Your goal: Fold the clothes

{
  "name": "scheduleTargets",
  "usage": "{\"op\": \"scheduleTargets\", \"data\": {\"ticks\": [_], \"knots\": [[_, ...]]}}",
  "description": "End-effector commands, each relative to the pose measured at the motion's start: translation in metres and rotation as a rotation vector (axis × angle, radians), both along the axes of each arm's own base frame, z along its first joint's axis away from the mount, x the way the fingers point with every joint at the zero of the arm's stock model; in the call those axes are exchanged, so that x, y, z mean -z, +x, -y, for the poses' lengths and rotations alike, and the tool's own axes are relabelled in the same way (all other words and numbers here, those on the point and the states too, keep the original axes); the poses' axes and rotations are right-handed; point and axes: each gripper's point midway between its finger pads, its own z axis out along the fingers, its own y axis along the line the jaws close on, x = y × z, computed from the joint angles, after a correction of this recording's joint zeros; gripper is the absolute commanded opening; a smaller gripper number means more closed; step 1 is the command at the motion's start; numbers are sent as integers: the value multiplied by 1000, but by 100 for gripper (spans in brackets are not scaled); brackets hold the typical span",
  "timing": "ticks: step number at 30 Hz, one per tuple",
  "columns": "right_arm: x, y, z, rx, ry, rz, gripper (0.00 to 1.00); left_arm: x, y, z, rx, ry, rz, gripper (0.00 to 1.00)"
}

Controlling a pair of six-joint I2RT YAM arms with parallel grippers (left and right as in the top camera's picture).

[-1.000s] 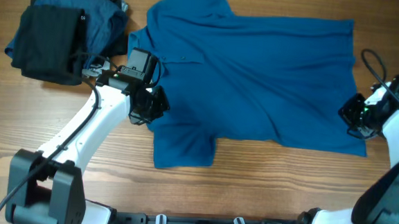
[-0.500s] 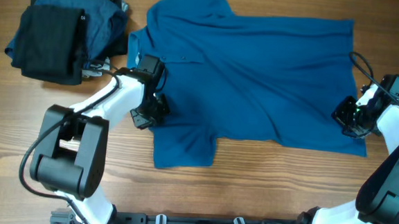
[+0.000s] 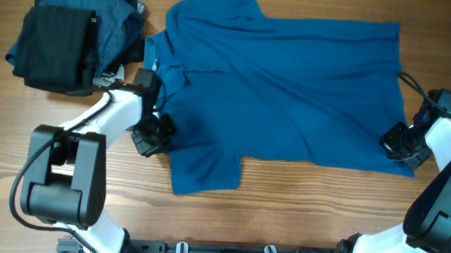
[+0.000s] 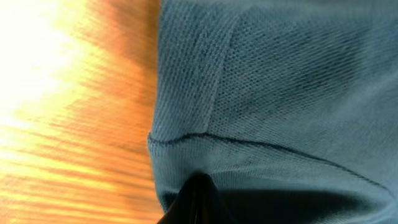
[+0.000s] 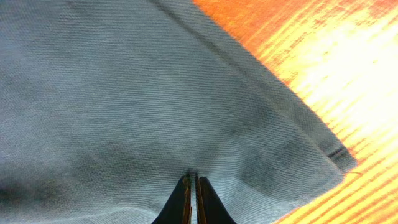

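The blue polo shirt (image 3: 291, 83) lay spread flat across the middle of the worktop (image 3: 298, 217), collar toward the left edge and hem (image 3: 396, 98) toward the right edge. A pile of darker clothes (image 3: 66, 42) sat at the far left corner.

The left gripper (image 3: 151, 134) was down at the seam where the near sleeve (image 3: 203, 168) met the body, its fingers (image 4: 196, 202) shut and pressing on top of the knit. The right gripper (image 3: 399, 145) sat at the hem's near corner, close to the right edge, its fingers (image 5: 177, 208) likewise shut and resting on top of the cloth.

The step in hand looked like smoothing, drawing the shirt's near side toward the near edge. To do it well, both arms would need to stay low together, pressing only enough to draw the cloth flat. They should travel at one pace, so the fabric between them was taut. The sleeve's outer end lay outside either gripper and might drag or flip under; a low, slow sweep would let it trail flat. Both grippers only pressed on the cloth, so a jerk could rumple it.
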Motion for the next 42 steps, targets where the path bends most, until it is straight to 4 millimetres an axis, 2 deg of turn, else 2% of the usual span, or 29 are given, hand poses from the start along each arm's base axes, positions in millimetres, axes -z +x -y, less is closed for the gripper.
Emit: {"op": "scheduleTargets", "data": {"ticks": [1,5,7,12,16,19,20,22,24,25,26,27,28,31,32,33,39,40,42], "knots": [[3,-13,8,60,-55,-65,4,35,-68,-36,12,135,-251,4],[3,-21,10,94,-74,-94,4,23,-86,-28,-9,79,-340,4],[3,-21,10,98,-73,-95,4,15,-88,-31,-4,96,-339,4],[3,-23,8,114,-66,-100,5,-14,-78,-55,4,217,-207,4],[8,-23,8,115,-70,-89,5,-20,-76,-68,-3,272,-180,4],[14,-11,1,49,-22,-30,5,-19,-73,-69,-17,264,-171,4],[12,-5,0,26,-17,-3,5,-18,-70,-67,-17,253,-157,4],[1,-4,6,41,-43,-5,11,-18,-63,-60,-22,208,-131,4],[-9,-8,11,78,-75,-4,20,-21,-58,-56,-25,190,-118,4],[-16,-11,14,120,-98,-3,44,-22,-55,-56,-11,186,-106,4],[-21,-14,17,153,-110,5,78,-23,-54,-56,-5,185,-100,4],[-23,-15,19,166,-111,11,92,-23,-54,-56,-3,184,-98,4],[-23,-18,21,178,-107,10,95,-23,-54,-56,-2,184,-99,5],[-17,-28,25,233,-84,0,94,-23,-54,-56,-2,184,-98,16],[-13,-30,24,244,-66,8,92,-23,-54,-56,-2,184,-98,27],[-9,-32,24,255,-46,14,89,-23,-54,-56,-3,184,-99,31],[7,-31,13,242,30,64,70,-23,-54,-56,-2,184,-99,34],[10,-33,10,242,39,56,63,-22,-53,-56,-3,184,-96,40],[13,-35,10,243,35,57,49,-21,-50,-55,-9,179,-85,43]]}}
